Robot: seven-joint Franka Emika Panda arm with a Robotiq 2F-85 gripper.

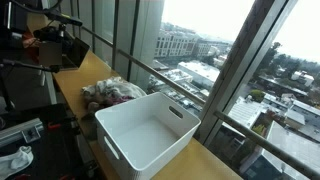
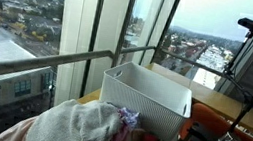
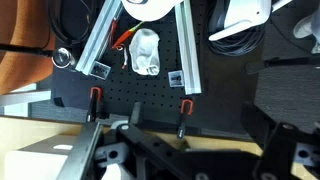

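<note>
In the wrist view my gripper (image 3: 205,138) comes in from the bottom edge, its two dark fingers wide apart and nothing between them. It hangs over a black perforated board (image 3: 150,92) clamped to the wooden counter by two red-handled clamps (image 3: 185,105). A crumpled white sock (image 3: 146,52) lies on the board between two aluminium rails (image 3: 98,42). In both exterior views an empty white slotted basket (image 1: 150,128) (image 2: 148,96) stands on the counter beside a pile of cloths (image 1: 112,92) (image 2: 83,125). The dark arm (image 1: 60,47) sits beyond them.
The wooden counter (image 1: 95,68) runs along tall windows with a metal rail (image 2: 47,61). Black cables (image 3: 235,42) and white parts lie at the far side of the board. A red clamp (image 2: 204,128) grips the counter near the basket.
</note>
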